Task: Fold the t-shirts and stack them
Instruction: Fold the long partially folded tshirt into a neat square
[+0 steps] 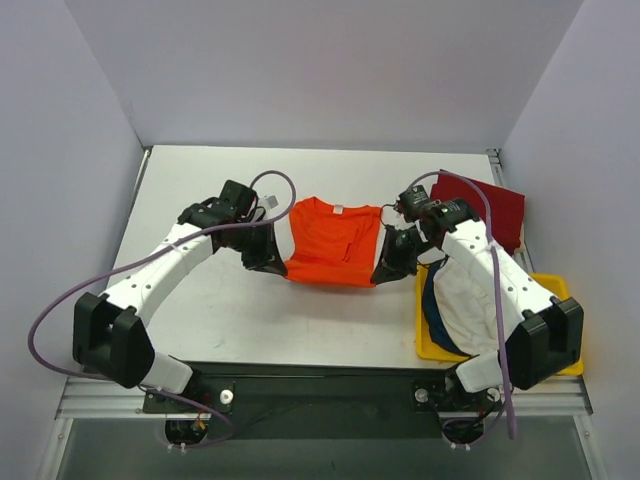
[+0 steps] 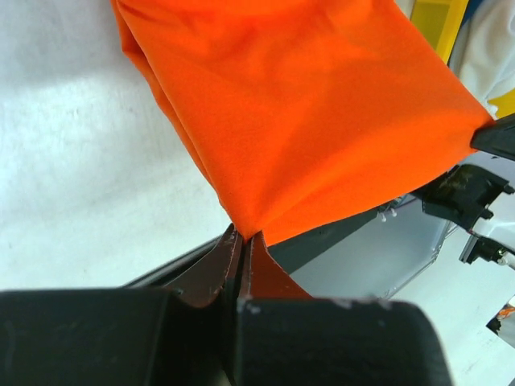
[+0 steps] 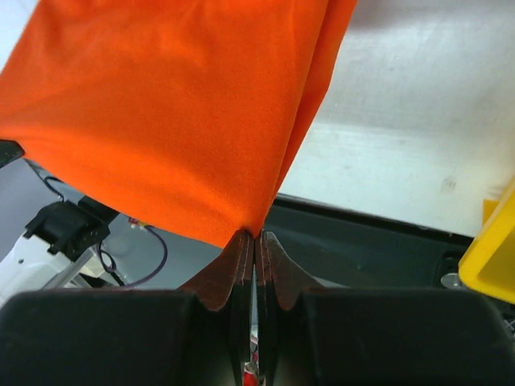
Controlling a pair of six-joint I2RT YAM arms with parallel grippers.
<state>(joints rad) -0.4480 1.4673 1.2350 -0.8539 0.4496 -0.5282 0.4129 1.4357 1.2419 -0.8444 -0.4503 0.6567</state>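
Note:
A bright orange t-shirt (image 1: 334, 240) hangs stretched between my two grippers above the middle of the table, collar toward the back. My left gripper (image 1: 272, 262) is shut on its near left corner (image 2: 245, 229). My right gripper (image 1: 390, 264) is shut on its near right corner (image 3: 256, 229). A dark red t-shirt (image 1: 485, 208) lies flat at the back right, partly behind my right arm. White cloth (image 1: 468, 298) and a navy blue edge (image 1: 432, 312) fill the yellow bin, largely hidden by the right arm.
The yellow plastic bin (image 1: 555, 288) stands at the near right of the table. The table's dark front edge (image 3: 378, 249) runs well in front of the shirt's held hem. Grey walls enclose the table on three sides.

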